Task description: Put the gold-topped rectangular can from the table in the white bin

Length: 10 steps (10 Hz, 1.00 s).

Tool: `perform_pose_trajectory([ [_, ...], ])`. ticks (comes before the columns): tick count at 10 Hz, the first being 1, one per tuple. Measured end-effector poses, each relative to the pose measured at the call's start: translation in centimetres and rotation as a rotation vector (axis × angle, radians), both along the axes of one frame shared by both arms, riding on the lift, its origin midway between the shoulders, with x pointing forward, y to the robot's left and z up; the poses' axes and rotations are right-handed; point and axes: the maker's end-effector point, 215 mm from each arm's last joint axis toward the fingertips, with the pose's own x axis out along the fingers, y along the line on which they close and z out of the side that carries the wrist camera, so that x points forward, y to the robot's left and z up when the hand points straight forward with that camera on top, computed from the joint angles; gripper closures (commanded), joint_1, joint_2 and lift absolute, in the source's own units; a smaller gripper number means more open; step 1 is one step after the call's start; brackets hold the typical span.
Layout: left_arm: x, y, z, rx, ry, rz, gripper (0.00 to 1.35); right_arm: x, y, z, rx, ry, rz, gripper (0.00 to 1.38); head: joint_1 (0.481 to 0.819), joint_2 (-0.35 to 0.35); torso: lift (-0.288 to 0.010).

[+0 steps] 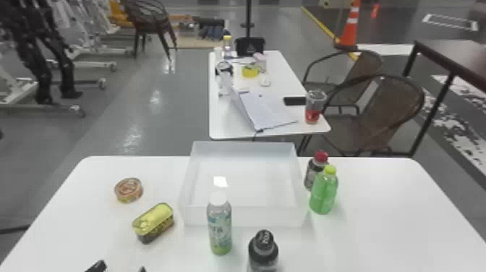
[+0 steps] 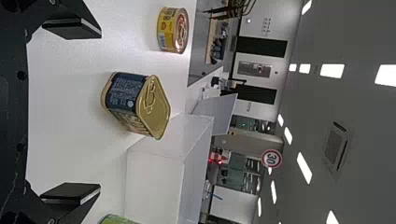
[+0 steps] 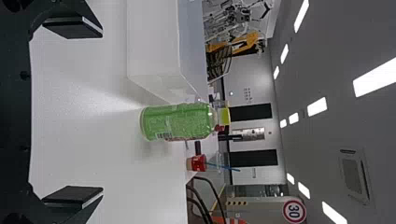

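On the white table [image 1: 379, 202], left of the white bin [image 1: 242, 145] and outside it, got the gold-topped rectangular can [image 1: 154, 219] standing upright, lid up. Set at a slant, near the bin's left wall but apart from it. Got the left gripper [image 1: 119, 268] at the bottom edge of the head view, nearer the robot than the can. Checked the left wrist view too: see the left gripper [image 2: 100, 111] wide open, holding nothing, with the can out beyond both fingertips and touching neither. Got the right gripper [image 3: 101, 112] open as well in the right wrist view, also holding nothing, with the green bottle [image 1: 323, 193] out past the fingertips. Got the round tin [image 1: 128, 189] farther out and a bit left of the can, apart from it. See the white-capped bottle [image 1: 219, 231] upright just in front of the bin, right of the can. Got the black-capped bottle [image 1: 263, 253] nearer the robot and farther right, cut off by the bottom edge. Off the bin's right side, see the green bottle upright, with the red-capped bottle [image 1: 314, 173] close behind it, partly hidden. Got a second table [image 1: 226, 126] beyond, bearing an open notebook [image 1: 269, 108] and a cup with red contents [image 1: 314, 108].
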Motion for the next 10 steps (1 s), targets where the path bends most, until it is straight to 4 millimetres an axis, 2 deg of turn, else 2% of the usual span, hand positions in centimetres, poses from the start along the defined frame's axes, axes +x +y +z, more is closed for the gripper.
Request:
perform_pose_trajectory([
  [7, 0.6, -0.8, -0.2, 0.008, 0.009, -0.023, 0.14, 0.0, 0.0, -0.2, 0.003, 0.005, -0.002, 0.11, 0.549, 0.000, -0.100],
  [10, 1.7, -1.5, -0.7, 0.020, 0.023, -0.100, 0.14, 0.0, 0.0, -0.2, 0.003, 0.005, -0.001, 0.11, 0.549, 0.000, -0.100],
])
